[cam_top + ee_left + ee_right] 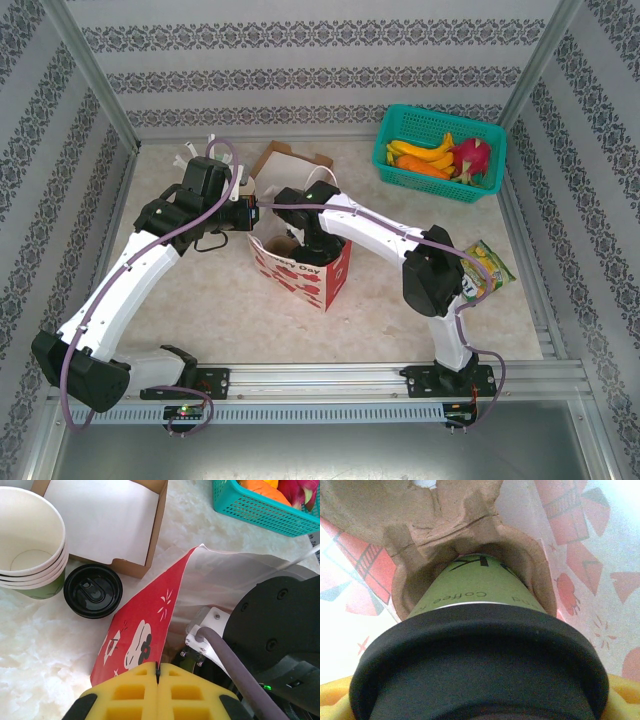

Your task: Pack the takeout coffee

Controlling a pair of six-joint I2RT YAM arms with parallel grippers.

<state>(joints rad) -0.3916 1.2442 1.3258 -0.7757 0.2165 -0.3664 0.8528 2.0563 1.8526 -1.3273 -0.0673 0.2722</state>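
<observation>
Green takeout coffee (475,597), black lid on, sits in the pulp carrier (445,525) well; my right hand (480,702) clamps it. Left hand (158,692) pinched shut on red bag (145,625) rim.

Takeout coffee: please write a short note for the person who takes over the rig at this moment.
Left gripper: shut on the bag rim.
Right gripper: inside the bag, jaws wide on both sides of the lid of the cup; gripping or released, unclear.
Done: lidded cup stands in a carrier pocket inside the bag.
Left: free the cup if held, withdraw the right arm, release the bag.
</observation>
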